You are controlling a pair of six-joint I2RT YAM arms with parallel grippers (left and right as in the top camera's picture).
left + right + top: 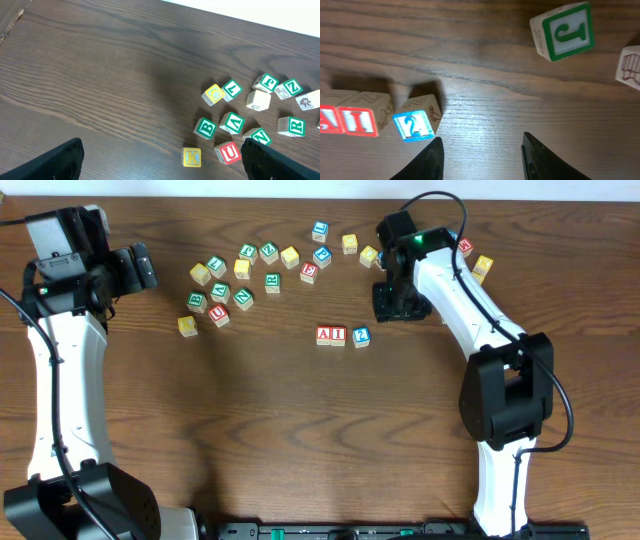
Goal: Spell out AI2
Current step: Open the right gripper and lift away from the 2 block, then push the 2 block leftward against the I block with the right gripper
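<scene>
The A block (pixel 324 334), I block (pixel 339 334) and 2 block (pixel 361 336) are set in a row at mid-bench (pixel 250 430). A and I are touching. The 2 is just beside I w/ a slim gap and is seen turned slightly in the right wrist view.

The blocks are judged to be small wooden cubes: light, stiff, not fragile, w/ smooth painted faces that could slip a bit. They are best taken by two opposite side faces, approx. mid-height. For the 2, the pinch should be across the row, since the I-side face is crowded.

The right tool (pixel 398 302) is held released and empty, just behind and to the side of the 2. The left tool (pixel 140 268) is likewise released and empty, well apart from the row.

Room: bare wood is seen in front of the row. The loose blocks (pixel 272 281) are scattered behind it, near the bench's far edge, so any nudge is better made from the front or the 2's free side.
</scene>
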